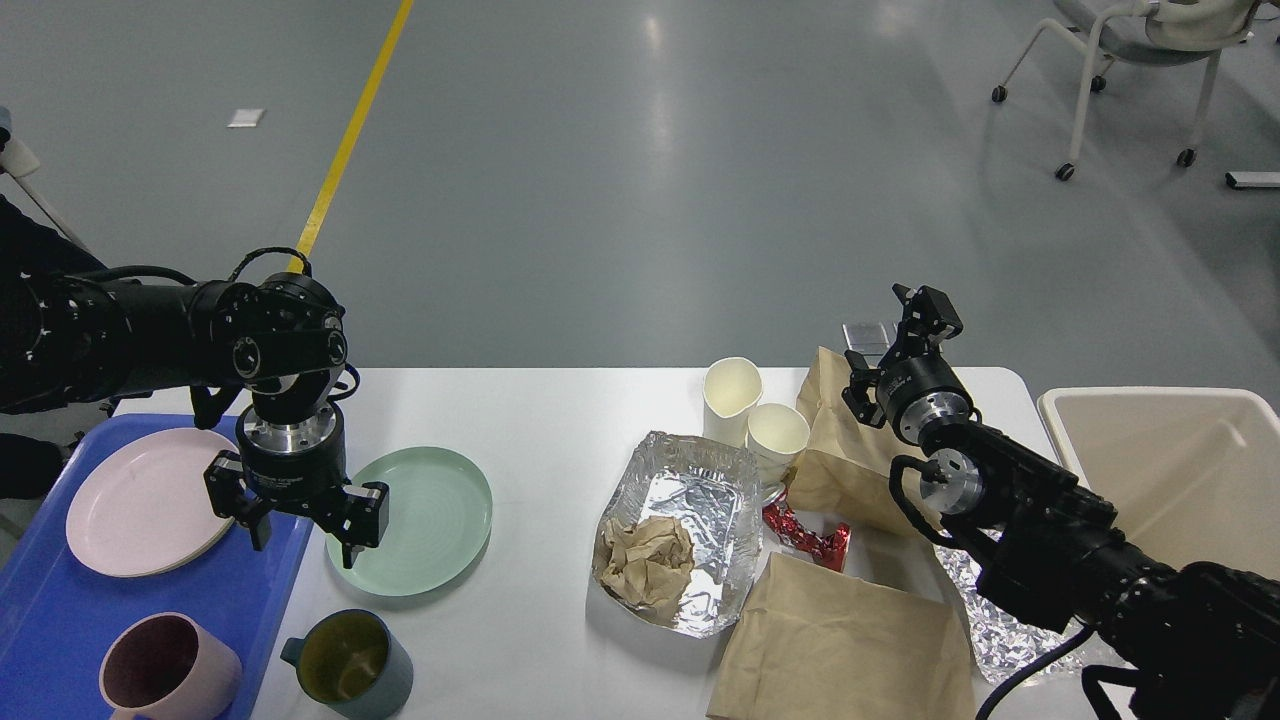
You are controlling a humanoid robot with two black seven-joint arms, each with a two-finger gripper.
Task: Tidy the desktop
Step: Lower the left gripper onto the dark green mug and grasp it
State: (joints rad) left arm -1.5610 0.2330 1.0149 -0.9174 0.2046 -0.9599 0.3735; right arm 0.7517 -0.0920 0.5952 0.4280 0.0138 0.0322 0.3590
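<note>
The white desktop [545, 420] carries dishes on the left and litter on the right. My left gripper [303, 545] points down, open and empty, over the gap between the blue tray [60, 620] and a green plate [430, 520]; its right finger hangs over the plate's left rim. My right gripper [918, 305] is raised over the far right edge, above a brown paper bag [850, 460], open and holding nothing. A foil tray [700, 500] holds crumpled brown paper [645, 560].
A pink plate [140, 500] and a pink mug [165, 670] sit on the tray. A teal mug [345, 660] stands by the front edge. Two white paper cups [730, 395], a red wrapper [805, 535], a second paper bag [840, 640] and foil sheet [990, 625] lie mid-right. A beige bin [1170, 470] stands right.
</note>
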